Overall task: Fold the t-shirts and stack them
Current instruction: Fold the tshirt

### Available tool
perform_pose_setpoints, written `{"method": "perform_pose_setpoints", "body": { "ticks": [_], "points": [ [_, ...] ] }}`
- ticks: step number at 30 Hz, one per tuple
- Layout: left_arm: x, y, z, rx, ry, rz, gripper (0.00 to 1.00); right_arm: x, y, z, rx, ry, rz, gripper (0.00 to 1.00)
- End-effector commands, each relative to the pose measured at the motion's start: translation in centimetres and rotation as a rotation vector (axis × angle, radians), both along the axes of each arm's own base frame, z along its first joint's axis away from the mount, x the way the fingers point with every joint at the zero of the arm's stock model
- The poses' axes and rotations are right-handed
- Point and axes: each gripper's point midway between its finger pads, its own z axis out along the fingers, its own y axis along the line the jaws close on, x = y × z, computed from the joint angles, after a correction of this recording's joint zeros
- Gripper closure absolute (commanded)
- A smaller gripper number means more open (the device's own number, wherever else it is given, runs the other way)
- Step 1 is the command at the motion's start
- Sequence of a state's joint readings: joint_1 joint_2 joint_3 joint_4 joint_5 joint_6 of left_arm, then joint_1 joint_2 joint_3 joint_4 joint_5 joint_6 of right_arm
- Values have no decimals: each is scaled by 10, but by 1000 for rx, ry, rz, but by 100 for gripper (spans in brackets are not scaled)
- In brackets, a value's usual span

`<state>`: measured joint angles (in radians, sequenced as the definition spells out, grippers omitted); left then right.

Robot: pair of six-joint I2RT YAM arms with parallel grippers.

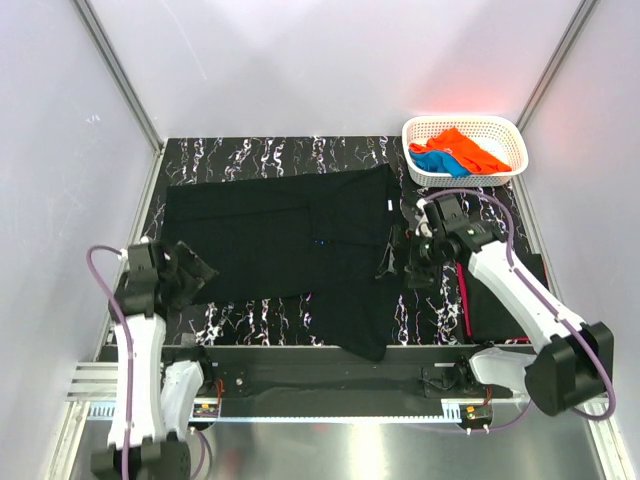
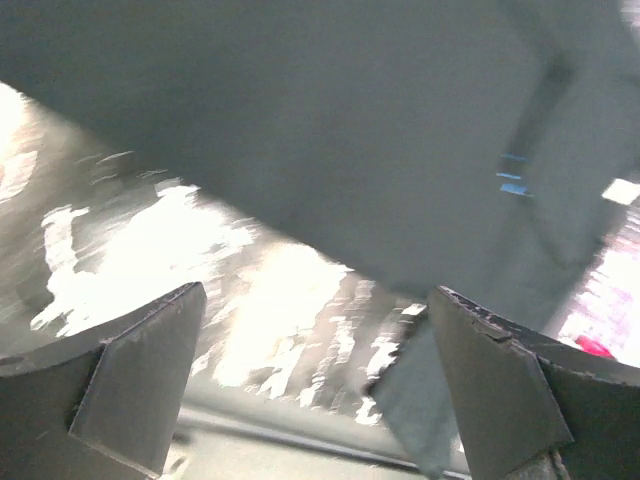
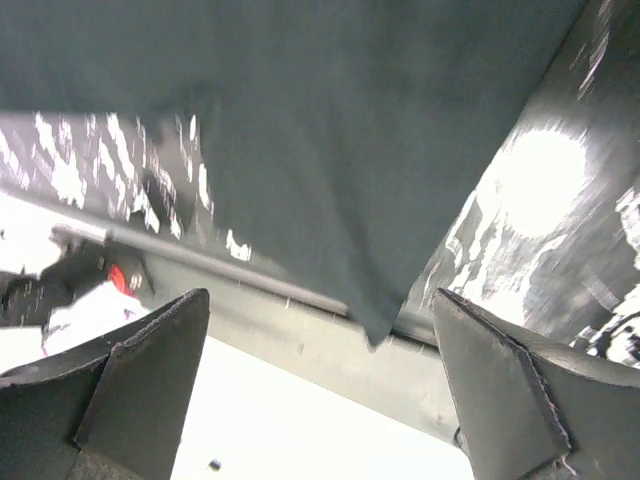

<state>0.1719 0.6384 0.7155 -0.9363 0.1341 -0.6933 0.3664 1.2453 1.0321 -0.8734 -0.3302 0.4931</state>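
Big black t-shirt point(image 1: 290, 245) is laid out flat across the marbled desk point(image 1: 250, 325), and one corner of it droops over the near edge. The left gripper point(image 1: 192, 275) is at the shirt's left edge with its jaws spread wide and nothing between them; the cloth lies just ahead of its fingers. The right gripper point(image 1: 393, 258) sits beside the shirt's right sleeve, also gaping wide and empty, with the drooping corner right in front of it. Past the right gripper, at the far corner, a white basket point(image 1: 465, 180) holds a crumpled orange t-shirt point(image 1: 462, 147) and a blue t-shirt point(image 1: 440, 163).
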Motion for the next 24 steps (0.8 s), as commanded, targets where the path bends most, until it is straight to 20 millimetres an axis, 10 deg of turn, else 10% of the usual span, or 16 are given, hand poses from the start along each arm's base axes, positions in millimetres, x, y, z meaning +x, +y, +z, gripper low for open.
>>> {"method": "perform_pose_setpoints", "body": {
  "ticks": [1,7,9,12,24],
  "points": [
    [-11,44,-9,159,217,93,1,-30,15,13,139,31,57,1],
    [-6,101,-23,104,332,324,4,-54,9,8,126,88,128,5],
    [-7,128,-21,131,288,438,21,-61,7,8,121,112,143,5],
    [-6,141,-36,115,292,483,38,-66,10,6,132,143,160,4],
    [8,171,-80,97,233,585,50,-63,23,-4,159,201,190,0]
  ]
}}
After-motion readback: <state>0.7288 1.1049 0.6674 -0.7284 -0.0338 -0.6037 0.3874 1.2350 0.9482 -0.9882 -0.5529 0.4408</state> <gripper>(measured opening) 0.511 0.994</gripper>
